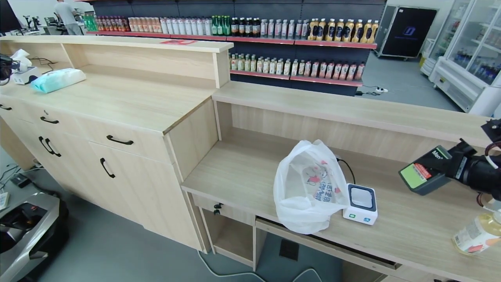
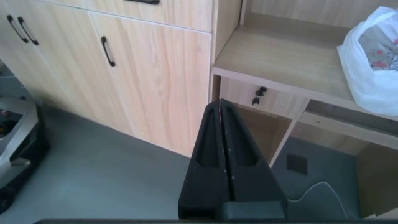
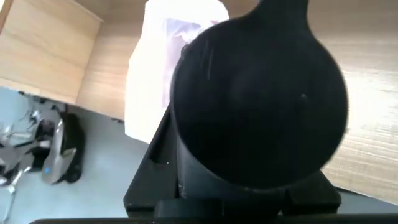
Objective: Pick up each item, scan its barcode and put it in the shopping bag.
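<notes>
Your right hand (image 1: 453,164) pinches the dark bottle (image 1: 424,176) by one end, in the air over the worktop (image 1: 407,231) beside the scanner (image 1: 361,203); it looks stiff, smooth and likely weighty, so grip its flat sides firmly, while your left hand (image 2: 227,155) hangs pressed together.

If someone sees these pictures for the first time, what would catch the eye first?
Most striking is the right gripper, at the right, holding a dark container with a green label in the air above the lower counter. Near that counter's front edge stands an open white shopping bag, with a small white scanner close beside it.
</notes>
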You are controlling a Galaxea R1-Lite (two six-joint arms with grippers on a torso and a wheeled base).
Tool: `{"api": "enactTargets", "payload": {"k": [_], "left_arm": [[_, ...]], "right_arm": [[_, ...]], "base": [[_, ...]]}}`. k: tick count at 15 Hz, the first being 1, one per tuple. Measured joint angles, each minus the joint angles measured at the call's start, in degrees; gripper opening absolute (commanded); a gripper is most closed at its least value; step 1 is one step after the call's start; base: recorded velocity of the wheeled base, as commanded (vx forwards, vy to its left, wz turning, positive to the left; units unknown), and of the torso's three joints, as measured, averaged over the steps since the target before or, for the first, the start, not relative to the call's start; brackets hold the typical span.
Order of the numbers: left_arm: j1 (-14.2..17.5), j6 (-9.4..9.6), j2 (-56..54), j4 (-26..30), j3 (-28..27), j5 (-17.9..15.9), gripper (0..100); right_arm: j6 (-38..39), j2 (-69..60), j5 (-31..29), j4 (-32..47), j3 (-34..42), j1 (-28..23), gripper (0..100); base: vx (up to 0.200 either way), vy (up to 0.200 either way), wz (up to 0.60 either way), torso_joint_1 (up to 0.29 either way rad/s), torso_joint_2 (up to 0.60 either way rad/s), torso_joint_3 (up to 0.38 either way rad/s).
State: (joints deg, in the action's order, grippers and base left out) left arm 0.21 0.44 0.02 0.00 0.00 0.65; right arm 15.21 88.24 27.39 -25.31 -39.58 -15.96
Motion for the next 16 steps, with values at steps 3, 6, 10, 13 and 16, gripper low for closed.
{"api": "enactTargets", "payload": {"k": [3,6,10,13,16], "left_arm": [[0.0,0.00,0.0,0.0,0.0,0.0,0],[0.0,0.00,0.0,0.0,0.0,0.0,0],[0.0,0.00,0.0,0.0,0.0,0.0,0],[0.1,0.00,0.0,0.0,0.0,0.0,0],[0.0,0.00,0.0,0.0,0.0,0.0,0]], "right_arm": [[-6.2,7.4,12.3,-0.4,-2.5,-5.6,0],[-10.7,13.6,16.9,-1.8,-4.5,-8.6,0],[-11.2,20.3,16.8,-10.9,-5.6,-8.9,0],[-11.5,23.2,16.5,-13.7,-5.8,-7.9,0],[-12.0,25.6,14.2,-17.1,-5.2,-7.2,0]], "base": [[0.000,0.000,0.00,0.000,0.00,0.000],[0.000,0.000,0.00,0.000,0.00,0.000],[0.000,0.000,0.00,0.000,0.00,0.000],[0.000,0.000,0.00,0.000,0.00,0.000],[0.000,0.000,0.00,0.000,0.00,0.000]]}}
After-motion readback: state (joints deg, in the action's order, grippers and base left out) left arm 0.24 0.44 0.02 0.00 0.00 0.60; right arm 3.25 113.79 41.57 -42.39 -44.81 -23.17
